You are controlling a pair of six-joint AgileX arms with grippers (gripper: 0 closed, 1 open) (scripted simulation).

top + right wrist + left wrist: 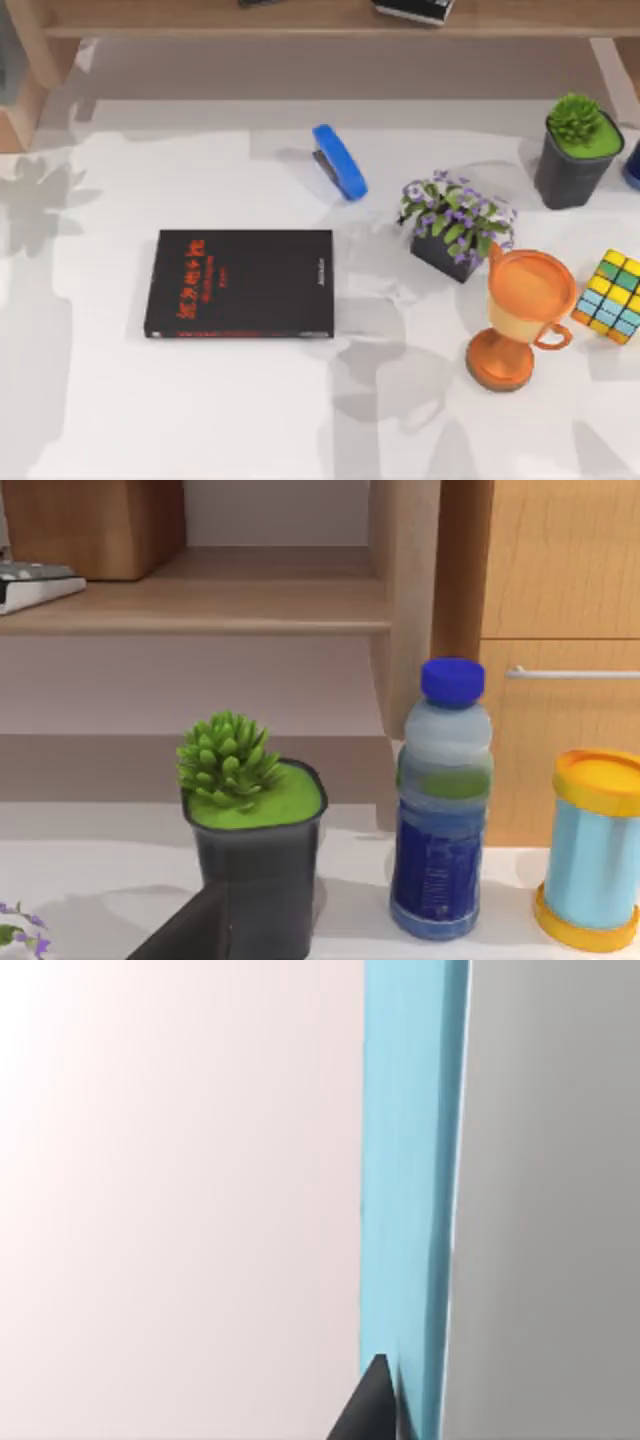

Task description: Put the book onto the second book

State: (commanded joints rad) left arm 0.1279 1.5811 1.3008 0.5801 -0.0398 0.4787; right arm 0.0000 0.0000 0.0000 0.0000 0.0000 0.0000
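The second book, black with red lettering, lies flat on the white table, left of the middle in the top view. In the left wrist view the book appears as a light teal-blue band seen edge-on, very close to the camera. My left gripper is shut on the book, with one dark fingertip pressed against its cover. A dark part of my right gripper shows in front of a potted plant.
A blue stapler lies behind the black book. To its right stand a purple flower pot, an orange trophy, a colour cube and a green plant pot. A blue bottle and a yellow-lidded can stand near a wooden shelf.
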